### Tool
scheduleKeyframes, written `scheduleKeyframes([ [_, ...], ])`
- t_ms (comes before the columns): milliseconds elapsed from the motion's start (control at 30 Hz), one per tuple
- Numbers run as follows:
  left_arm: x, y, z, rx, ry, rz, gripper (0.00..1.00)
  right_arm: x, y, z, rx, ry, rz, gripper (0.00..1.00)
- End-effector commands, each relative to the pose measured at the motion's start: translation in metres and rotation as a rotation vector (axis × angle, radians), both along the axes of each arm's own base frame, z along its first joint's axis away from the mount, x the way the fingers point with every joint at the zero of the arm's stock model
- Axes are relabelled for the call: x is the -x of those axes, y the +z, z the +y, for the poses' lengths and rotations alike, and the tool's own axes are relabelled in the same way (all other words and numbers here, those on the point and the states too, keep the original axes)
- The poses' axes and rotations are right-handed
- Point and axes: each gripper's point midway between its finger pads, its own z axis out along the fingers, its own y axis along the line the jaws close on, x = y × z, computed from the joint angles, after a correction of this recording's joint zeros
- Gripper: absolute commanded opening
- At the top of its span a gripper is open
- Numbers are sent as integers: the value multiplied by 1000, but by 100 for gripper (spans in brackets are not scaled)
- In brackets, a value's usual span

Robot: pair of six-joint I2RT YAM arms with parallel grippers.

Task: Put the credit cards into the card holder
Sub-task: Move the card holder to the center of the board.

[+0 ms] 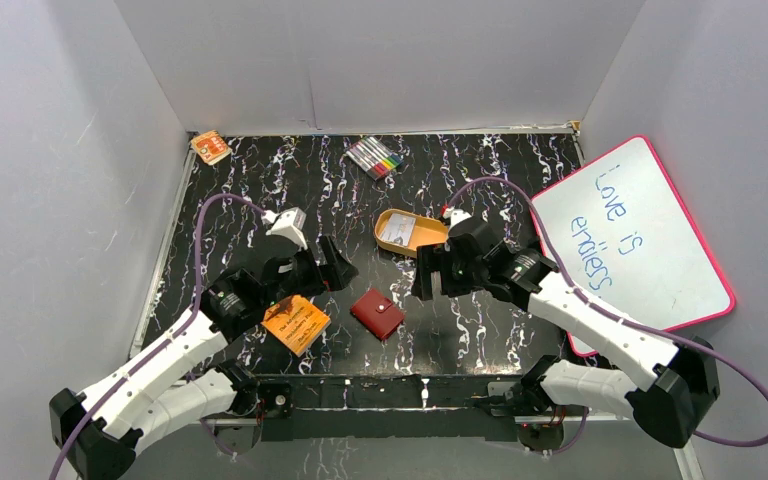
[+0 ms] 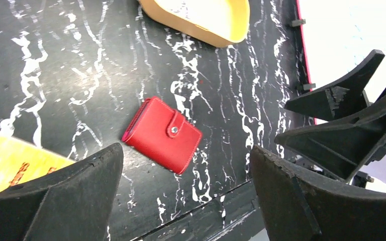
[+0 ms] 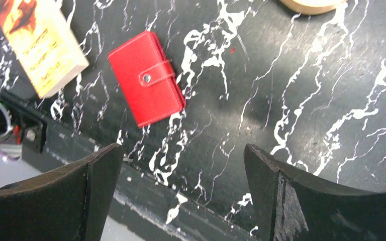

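Observation:
The card holder (image 1: 377,313) is a small red wallet lying shut on the black marbled table, its snap tab fastened. It also shows in the left wrist view (image 2: 162,134) and the right wrist view (image 3: 146,79). Pale whitish credit cards (image 1: 396,232) seem to lie inside the orange-tan oval tin (image 1: 412,232). My left gripper (image 1: 338,268) hovers left of and just beyond the wallet, open and empty (image 2: 185,153). My right gripper (image 1: 426,284) hangs to the wallet's right, open and empty (image 3: 182,150).
An orange booklet (image 1: 296,324) lies just left of the wallet. A pink-framed whiteboard (image 1: 640,240) leans at the right. A pack of coloured markers (image 1: 375,157) and a small orange box (image 1: 210,147) sit at the back. Grey walls enclose the table.

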Motion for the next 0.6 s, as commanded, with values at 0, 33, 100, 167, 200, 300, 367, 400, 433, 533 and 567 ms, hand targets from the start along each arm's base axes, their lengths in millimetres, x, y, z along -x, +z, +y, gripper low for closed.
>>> scheduleKeyframes([
  [0, 8, -22, 32, -65, 125, 45, 93, -45, 25, 11, -42, -164, -152, 98],
  [33, 10, -22, 31, -60, 101, 33, 93, -52, 24, 10, -53, -212, -168, 99],
  [100, 16, -21, 24, -42, 37, 22, 93, -63, 22, 6, -82, -311, -185, 99],
  [167, 24, -22, 13, -6, -20, 52, 92, -63, 27, 22, -141, -180, -239, 99],
  [200, 28, -24, 8, 11, -42, 82, 91, -61, 28, 30, -172, -137, -244, 99],
  [300, 41, -31, -8, 66, -105, 174, 89, -54, 21, 46, -219, -64, -204, 99],
  [367, 48, -34, -18, 111, -144, 220, 87, -53, 5, 47, -175, -59, -156, 99],
  [400, 50, -35, -23, 135, -158, 232, 86, -51, -4, 47, -146, -44, -127, 99],
  [433, 52, -37, -26, 158, -166, 241, 85, -50, -12, 48, -126, -35, -104, 99],
  [533, 55, -45, -28, 204, -150, 259, 84, -39, -38, 50, -84, -2, -10, 97],
  [567, 56, -49, -28, 215, -141, 268, 84, -36, -45, 51, -79, 0, 11, 96],
])
